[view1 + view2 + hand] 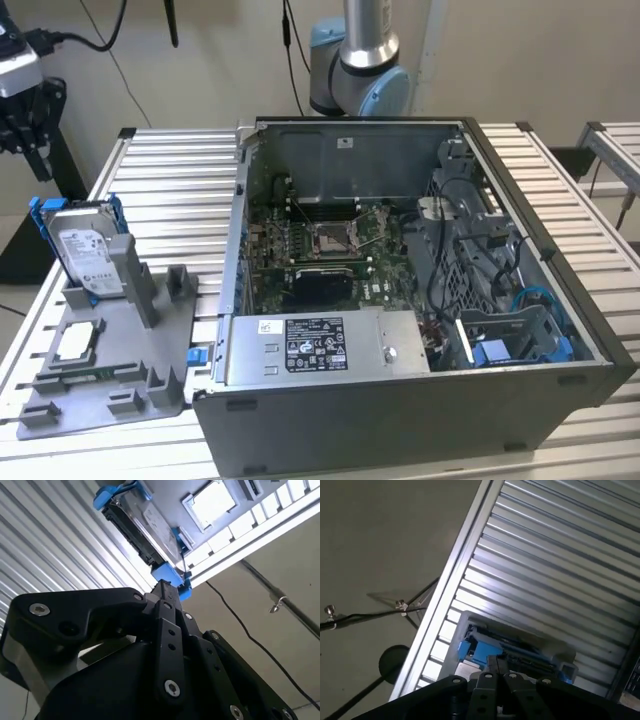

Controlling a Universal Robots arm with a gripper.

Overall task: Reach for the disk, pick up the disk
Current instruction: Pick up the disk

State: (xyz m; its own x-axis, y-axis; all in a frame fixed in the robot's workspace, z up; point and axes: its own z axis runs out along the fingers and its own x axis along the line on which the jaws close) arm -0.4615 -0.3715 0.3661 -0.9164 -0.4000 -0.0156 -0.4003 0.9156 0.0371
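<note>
Gripper (495, 661) jaws look together, empty, above holder (120, 350). Disk (85, 250) stands upright in holder's slot. Likely stiff, dense, shock-sensitive; best gripped across blue frame (37, 222) at top edge.

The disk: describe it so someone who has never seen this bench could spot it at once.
Find the big open grey computer case; to the exterior view's left of it sits a grey plastic holder tray. The disk, a flat silver-grey hard drive in a bright blue frame, stands upright at the tray's far end, unlike the small square silver chip lying flat nearby.
</note>
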